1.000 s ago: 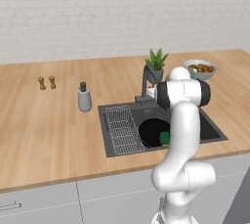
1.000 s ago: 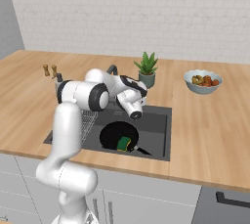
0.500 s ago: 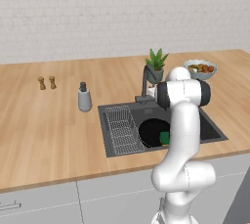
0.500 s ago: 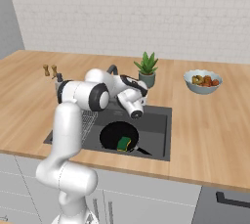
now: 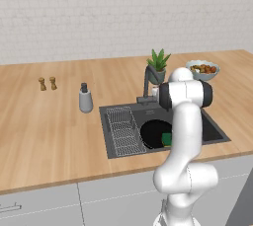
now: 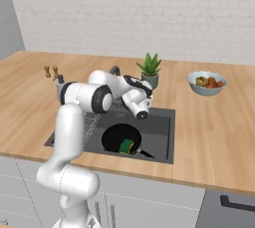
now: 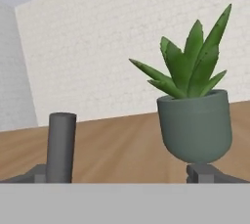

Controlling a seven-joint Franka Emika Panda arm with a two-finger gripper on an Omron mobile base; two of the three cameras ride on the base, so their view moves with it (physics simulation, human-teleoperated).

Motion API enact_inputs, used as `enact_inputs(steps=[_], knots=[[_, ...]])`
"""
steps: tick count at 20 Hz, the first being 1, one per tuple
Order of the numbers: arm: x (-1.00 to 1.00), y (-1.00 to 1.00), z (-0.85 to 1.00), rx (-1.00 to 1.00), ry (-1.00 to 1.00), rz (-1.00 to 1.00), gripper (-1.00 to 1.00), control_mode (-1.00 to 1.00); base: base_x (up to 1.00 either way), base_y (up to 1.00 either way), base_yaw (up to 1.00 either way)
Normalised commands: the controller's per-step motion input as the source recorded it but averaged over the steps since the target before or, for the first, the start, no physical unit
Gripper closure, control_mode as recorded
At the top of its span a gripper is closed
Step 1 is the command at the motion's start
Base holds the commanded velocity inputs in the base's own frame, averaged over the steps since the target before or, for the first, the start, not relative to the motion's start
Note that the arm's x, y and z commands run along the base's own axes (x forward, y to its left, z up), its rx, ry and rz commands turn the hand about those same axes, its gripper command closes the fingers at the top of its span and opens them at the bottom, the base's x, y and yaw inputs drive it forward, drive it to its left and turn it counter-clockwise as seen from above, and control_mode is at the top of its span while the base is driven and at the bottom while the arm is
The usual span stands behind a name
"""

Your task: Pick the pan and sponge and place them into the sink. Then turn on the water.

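The black pan (image 6: 119, 138) lies in the dark grey sink (image 6: 163, 140), and the green sponge (image 6: 126, 146) rests on it near its front edge. From the left base view the pan (image 5: 154, 133) and sponge (image 5: 167, 138) sit right of the wire rack (image 5: 121, 130) in the sink (image 5: 215, 132). My gripper (image 7: 122, 176) is open and empty, held level above the back of the sink and pointing at the wall. A dark grey upright post of the faucet (image 7: 61, 145) stands just above my left fingertip (image 7: 37, 174). The faucet (image 5: 147, 83) rises behind the basin. I see no water running.
A potted plant (image 7: 195, 120) stands straight ahead of my right fingertip, behind the sink (image 5: 158, 67). A grey soap bottle (image 5: 85, 99) is left of the sink, two small shakers (image 5: 47, 83) sit farther left, and a bowl of fruit (image 6: 206, 82) is on the right.
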Motion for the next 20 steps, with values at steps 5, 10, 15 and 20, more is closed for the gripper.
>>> enact_inputs(steps=[5,10,15,20], knots=[[0.0,-0.81,0.0,0.04,0.06,0.0,-1.0,-1.0,0.0,0.0,0.0],[0.0,-0.75,0.0,0.04,0.06,0.0,-1.0,-1.0,0.0,0.0,0.0],[0.0,-0.46,0.0,0.01,0.02,0.0,-1.0,-1.0,0.0,0.0,0.0],[0.0,0.0,0.0,0.0,0.0,0.0,-1.0,-1.0,0.0,0.0,0.0]])
